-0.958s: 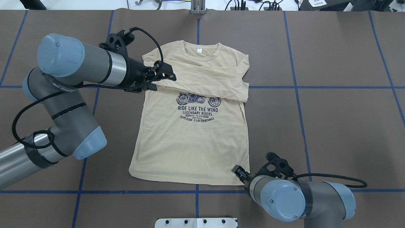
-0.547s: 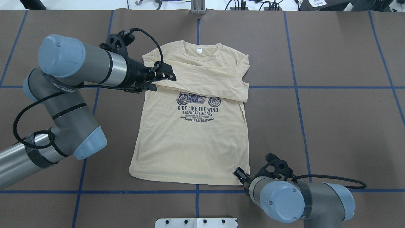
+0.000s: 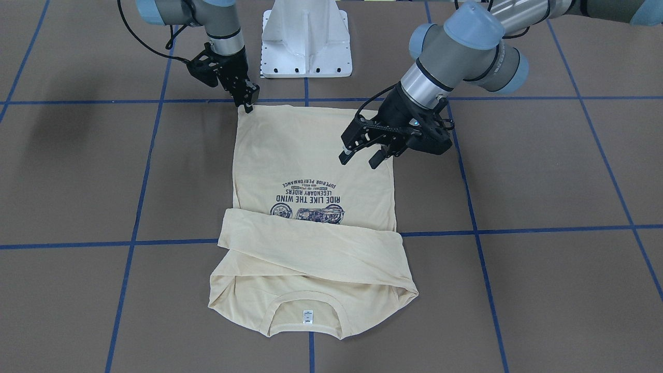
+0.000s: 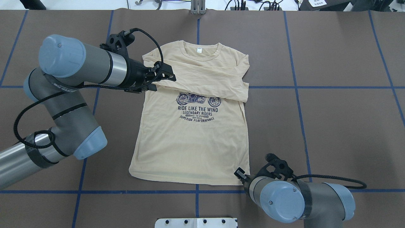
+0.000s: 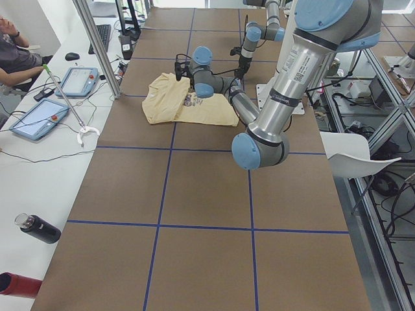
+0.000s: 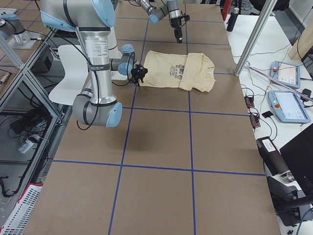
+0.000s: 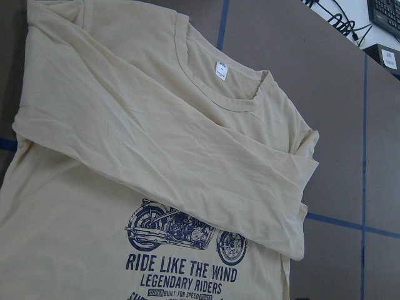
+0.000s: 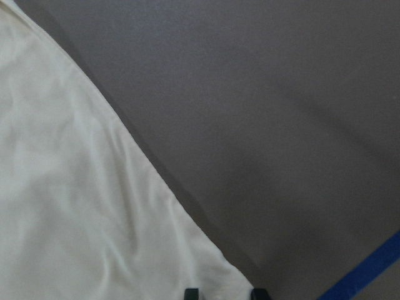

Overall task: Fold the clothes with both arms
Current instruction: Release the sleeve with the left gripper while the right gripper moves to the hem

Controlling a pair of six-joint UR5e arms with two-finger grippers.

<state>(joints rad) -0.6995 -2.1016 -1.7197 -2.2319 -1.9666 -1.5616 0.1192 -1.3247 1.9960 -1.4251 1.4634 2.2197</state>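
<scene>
T-shirt on table, pedestal near hem, right gripper possibly touching corner

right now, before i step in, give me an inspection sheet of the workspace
surface: brown table mat with blue grid lines, lying flat.
job's things: T-shirt lies print up, hem toward the robot, a sleeve folded across the chest.
clutter: nothing seen on the mat.
grippers: left gripper open, raised over the shirt, holding nothing; right gripper closing, tips at the hem corner.
cables: a black cable loops off each wrist.
surroundings: white pedestal base; beside the table, pendants, a black bottle, a seated person.
</scene>
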